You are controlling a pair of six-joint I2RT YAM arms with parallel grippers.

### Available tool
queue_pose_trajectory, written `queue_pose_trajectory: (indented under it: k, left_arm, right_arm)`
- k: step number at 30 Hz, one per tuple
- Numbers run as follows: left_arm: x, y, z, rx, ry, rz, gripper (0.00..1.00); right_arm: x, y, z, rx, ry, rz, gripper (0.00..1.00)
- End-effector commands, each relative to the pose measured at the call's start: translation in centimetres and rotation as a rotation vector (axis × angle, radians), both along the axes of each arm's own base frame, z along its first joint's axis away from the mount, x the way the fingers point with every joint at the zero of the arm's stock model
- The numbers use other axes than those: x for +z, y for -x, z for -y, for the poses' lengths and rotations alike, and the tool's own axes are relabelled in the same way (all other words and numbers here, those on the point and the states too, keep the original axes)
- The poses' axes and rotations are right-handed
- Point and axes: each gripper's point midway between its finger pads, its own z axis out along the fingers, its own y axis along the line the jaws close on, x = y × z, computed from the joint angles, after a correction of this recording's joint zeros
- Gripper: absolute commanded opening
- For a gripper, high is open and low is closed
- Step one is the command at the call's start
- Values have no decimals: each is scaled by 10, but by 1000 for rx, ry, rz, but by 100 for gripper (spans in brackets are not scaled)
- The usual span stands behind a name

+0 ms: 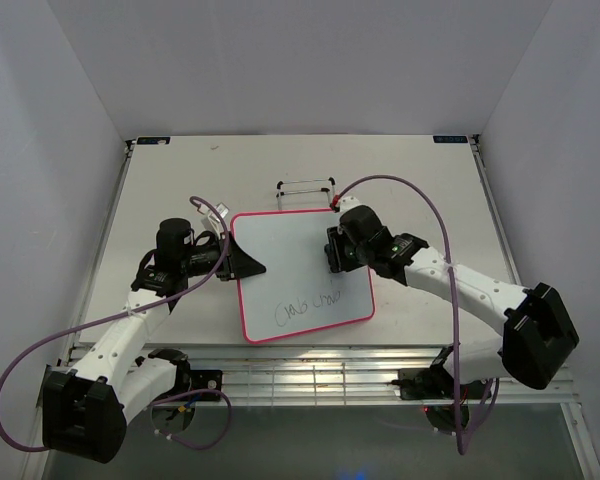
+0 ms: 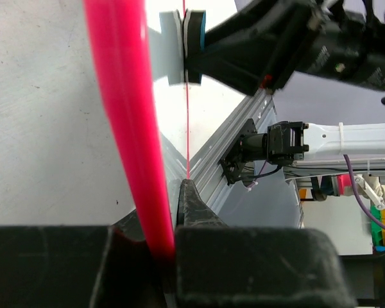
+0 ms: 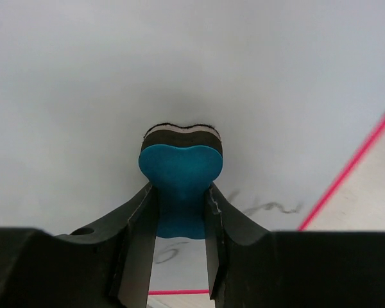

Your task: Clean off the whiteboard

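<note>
From above: whiteboard point(image 1: 300, 270) near the middle of the tabletop point(image 1: 420, 190), closer to the near edge than to the far one, white face up. Turned a little, so that the right end of its near side sits farther from the table's near edge than the left end. Sides close to equal in length here, so long axis hard to tell. Dark handwriting point(image 1: 310, 311) along the near side, running left to right and climbing slightly rightward. Left gripper point(image 1: 252, 265) reaching in from the left, jaws clamped on the board's left edge about halfway along it. Right gripper point(image 1: 334, 252) over the board's right part, toward the far right corner, above the writing and apart from it. Thin wire stand point(image 1: 305, 186) just beyond the board's far side, its legs running up to it.

From the left wrist: pink frame seen edge-on, running straight away from the camera out of the pinched fingers. Jaws closed tight on it. Farther along, blue eraser point(image 2: 194, 37) with its pale pad flat against the white face, gripped by the dark right fingers.

From the right wrist: jaws clamped on the blue body of the eraser, pad side pressed to the glossy face. Scribbles lower right of the eraser and under the fingers, close by but not touched. Pink frame crossing the right corner and the bottom of the view.
</note>
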Motion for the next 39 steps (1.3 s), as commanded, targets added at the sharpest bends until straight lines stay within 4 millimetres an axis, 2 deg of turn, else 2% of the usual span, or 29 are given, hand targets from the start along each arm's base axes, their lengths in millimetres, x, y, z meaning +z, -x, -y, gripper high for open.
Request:
queue_pose_trajectory:
  k: [1, 3, 5, 6, 7, 9, 10, 12, 14, 15, 18, 20, 23, 26, 29, 30, 31, 33, 34, 38, 39]
  left_arm:
    - [9, 15, 8, -123, 3, 126, 0]
    - [8, 15, 8, -119, 1, 125, 0]
    - [8, 15, 7, -119, 0, 124, 0]
    - [7, 15, 7, -116, -4, 120, 0]
    - [7, 14, 7, -114, -5, 123, 0]
    - [7, 14, 6, -105, -11, 127, 0]
    - [7, 14, 6, -106, -11, 125, 0]
    - [5, 15, 6, -110, -10, 117, 0]
    - [5, 16, 7, -119, -7, 115, 0]
    - [4, 16, 7, -121, -7, 113, 0]
    - [4, 17, 7, -121, -7, 113, 0]
    - [3, 17, 7, -121, -7, 111, 0]
    - [2, 17, 7, -122, -8, 105, 0]
    - [1, 16, 7, -124, -9, 99, 0]
    - [0, 17, 7, -124, -9, 99, 0]
    - [1, 17, 7, -122, -8, 101, 0]
    - [1, 17, 7, -123, -8, 101, 0]
    - [0, 17, 7, -127, -8, 96, 0]
    - [0, 17, 7, -128, -7, 96, 0]
    - [0, 17, 7, -129, -7, 92, 0]
    - [-1, 16, 8, -129, -7, 92, 0]
  right_arm:
    - [38, 42, -80, 275, -283, 23, 14]
    - [49, 62, -101, 369, -350, 32, 14]
    - [43, 68, -98, 385, -349, 18, 14]
    - [34, 59, -86, 330, -306, 36, 14]
    - [12, 57, -70, 288, -254, 15, 14]
    - [-3, 41, -35, 193, -247, -3, 13]
    - [-28, 45, -15, 153, -211, -38, 13]
    - [-37, 33, 15, 70, -202, -32, 13]
    - [-55, 38, 36, 40, -197, -69, 13]
    - [-60, 29, 52, -12, -195, -75, 13]
    - [-82, 25, 85, -121, -185, -150, 13]
    - [-91, 26, 96, -149, -166, -189, 13]
    - [-88, 25, 95, -128, -165, -186, 13]
    - [-76, 10, 100, -147, -126, -150, 12]
    - [-51, 2, 85, -92, -183, -125, 10]
    - [-41, 6, 69, -25, -249, -131, 8]
    - [-27, 0, 57, 12, -293, -93, 8]
    - [-18, 5, 36, 77, -321, -103, 8]
    - [-9, 0, 25, 104, -331, -94, 8]
    - [10, 16, -27, 256, -334, -70, 8]
    - [11, 16, -31, 266, -334, -70, 8]
